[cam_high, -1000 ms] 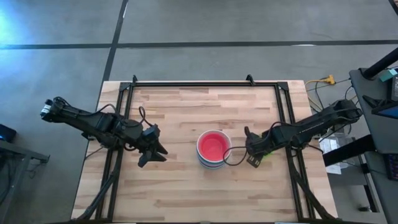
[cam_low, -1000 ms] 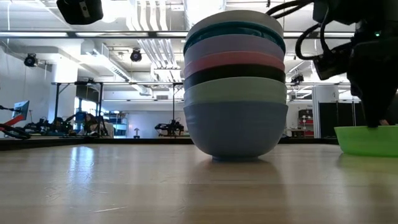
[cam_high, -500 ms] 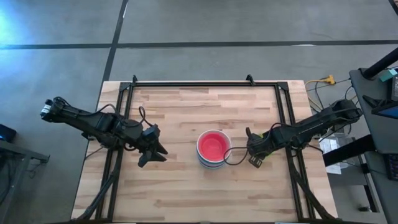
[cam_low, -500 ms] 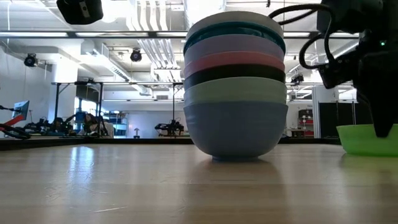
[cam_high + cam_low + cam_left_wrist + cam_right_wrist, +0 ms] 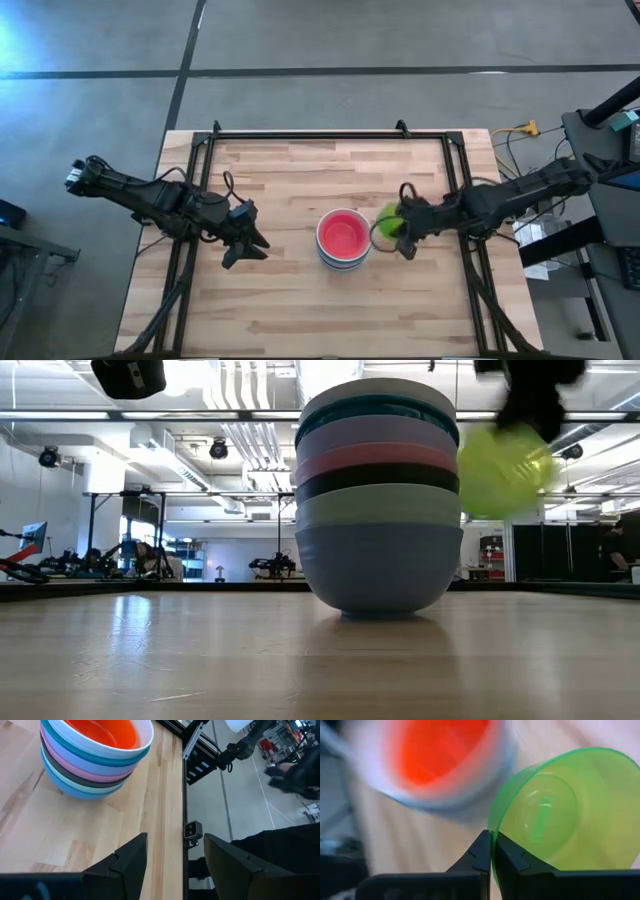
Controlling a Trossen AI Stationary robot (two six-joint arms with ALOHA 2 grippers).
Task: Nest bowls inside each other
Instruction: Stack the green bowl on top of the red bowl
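Because the small translucent lime green plastic bowl point(image 5: 570, 810) looks light, stiff and slick, the right gripper point(image 5: 404, 233) rightly clenches its thin rim beside the stack of nested plastic bowls point(image 5: 343, 240), while the left gripper point(image 5: 247, 249) waits released.

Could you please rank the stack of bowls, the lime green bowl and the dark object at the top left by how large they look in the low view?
1. Stack of bowls, by far the largest.
2. Lime green bowl, held in the air by the right gripper; blurred.
3. Dark object at the top left, cut off by the edge, so unsure.
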